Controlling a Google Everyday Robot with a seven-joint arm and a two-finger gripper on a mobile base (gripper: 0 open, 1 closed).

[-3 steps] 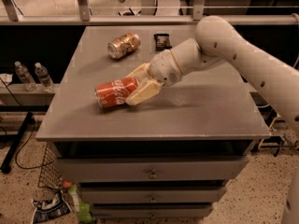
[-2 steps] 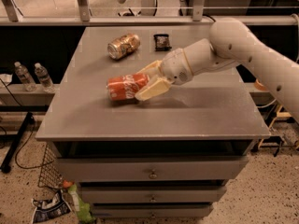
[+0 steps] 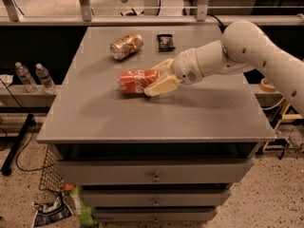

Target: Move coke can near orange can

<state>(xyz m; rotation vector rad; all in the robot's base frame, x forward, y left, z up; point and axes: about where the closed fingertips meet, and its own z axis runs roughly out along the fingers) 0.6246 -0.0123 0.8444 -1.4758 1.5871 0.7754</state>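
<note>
1. Gripper (image 3: 153,81): shown over the middle of the table (image 3: 199,113), with its two pale fingers (image 3: 161,86) closed on the right end of the coke can (image 3: 135,81).
2. Coke can: held on its side, its free end pointing left. It is placed in front of the orange can (image 3: 126,46) and slightly to its right, near it but apart. Whether it is lifted clear of the table cannot be told.
3. Orange can: laid on its side toward the back left of the table, where it is judged free to roll.
4. Risk of slip: only one end of the coke can is gripped. Its smooth round wall may be twisted or slid out of the fingers if it is swung sharply.
5. Risk of collision: if the coke can is carried too far back, the orange can may be struck and rolled away, possibly over the rear edge.
6. Risk at release: a can set down on its side may roll once freed, so the nearness gained may be lost.
7. Dark packet (image 3: 166,42): laid at the back, right of the orange can. It may be brushed by the arm (image 3: 247,46) on approach.
</note>
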